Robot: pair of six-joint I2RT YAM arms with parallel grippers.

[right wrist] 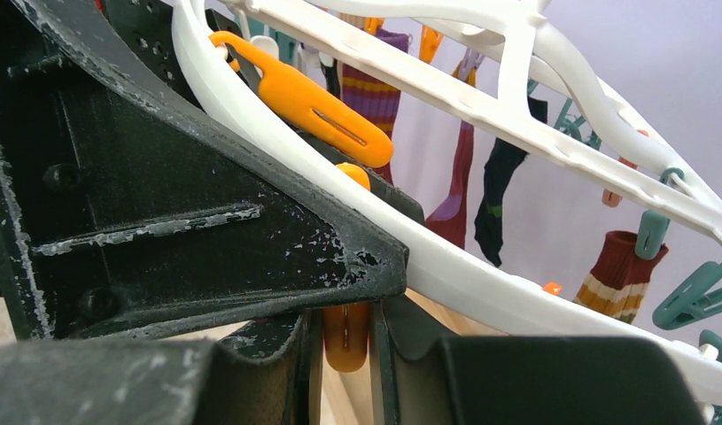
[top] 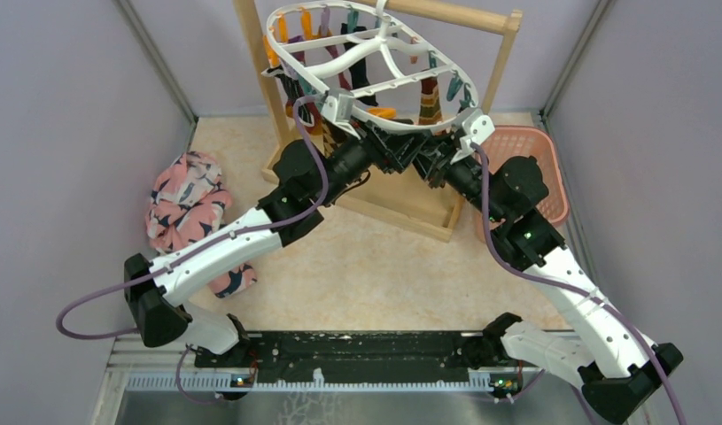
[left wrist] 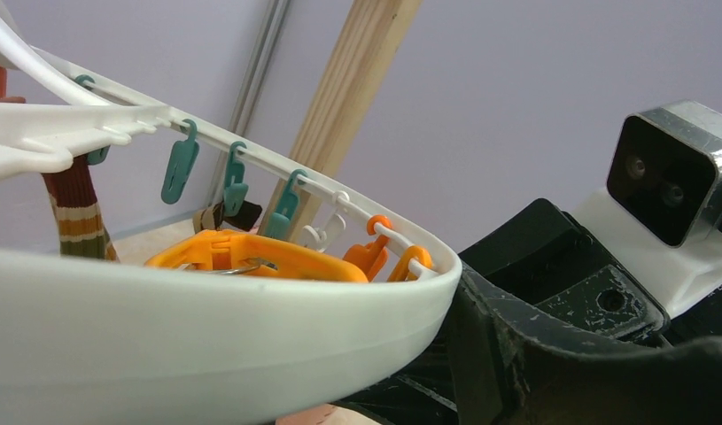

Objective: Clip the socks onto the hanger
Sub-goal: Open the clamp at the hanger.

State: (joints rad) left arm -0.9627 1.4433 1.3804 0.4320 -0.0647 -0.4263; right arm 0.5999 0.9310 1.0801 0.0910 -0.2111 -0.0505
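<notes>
The white oval hanger (top: 388, 124) hangs tilted from the wooden rack, with teal and orange clips along it. Several socks (top: 430, 97) hang from its far side; the right wrist view shows maroon (right wrist: 459, 177), black (right wrist: 499, 190) and striped (right wrist: 618, 266) ones. My left gripper (top: 394, 150) is shut on the hanger's near rim (left wrist: 206, 336), which hides most of its fingers. My right gripper (top: 425, 158) sits right beside it. In the right wrist view my right gripper (right wrist: 346, 354) is shut on an orange clip (right wrist: 346, 341) hanging under the rim (right wrist: 481, 274).
The tall wooden rack (top: 273, 97) stands on a wooden base (top: 410, 208) at the back. A pink lattice basket (top: 539, 150) is to the right of the base. A bulky pink bird-print cloth (top: 187, 208) lies at the left. Grey walls close in both sides.
</notes>
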